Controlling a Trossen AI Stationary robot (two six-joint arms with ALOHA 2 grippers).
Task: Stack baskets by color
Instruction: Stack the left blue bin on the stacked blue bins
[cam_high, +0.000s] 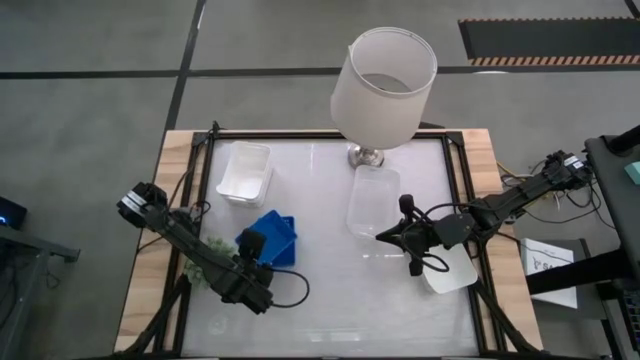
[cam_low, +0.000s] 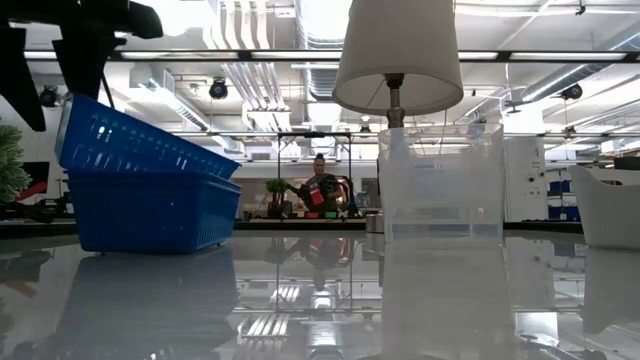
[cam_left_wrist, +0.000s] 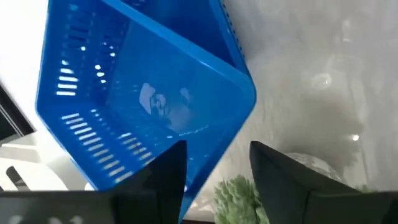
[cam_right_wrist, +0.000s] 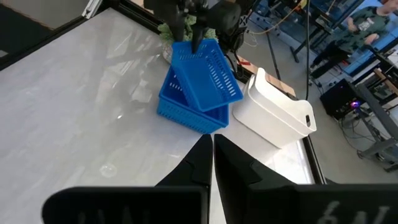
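- high view: the left claw (cam_high: 254, 243) sits at the near-left edge of the blue baskets (cam_high: 272, 238), which lie on the bench (cam_high: 320, 300) left of centre. a white basket (cam_high: 246, 173) lies further back on the left, a clear basket (cam_high: 373, 200) stands in front of the lamp (cam_high: 384, 85), and another white basket (cam_high: 450, 272) lies under the right arm at the right side. the right claw (cam_high: 385, 236) hovers near the middle, just beside the clear basket's near end.
- low view: the upper blue basket (cam_low: 140, 140) is tilted, one end raised, resting in the lower blue basket (cam_low: 150, 212). the dark left claw (cam_low: 75, 45) hangs above the raised end.
- left wrist view: the two fingers (cam_left_wrist: 171, 168) stand apart, straddling the rim of the tilted blue basket (cam_left_wrist: 137, 93); i cannot tell whether they press it. the green plant (cam_left_wrist: 239, 199) shows beneath.
- right wrist view: the right claw's fingers (cam_right_wrist: 199, 163) are pressed together, holding nothing, well apart from the blue stack (cam_right_wrist: 199, 93) and the white basket (cam_right_wrist: 273, 115) beside it.
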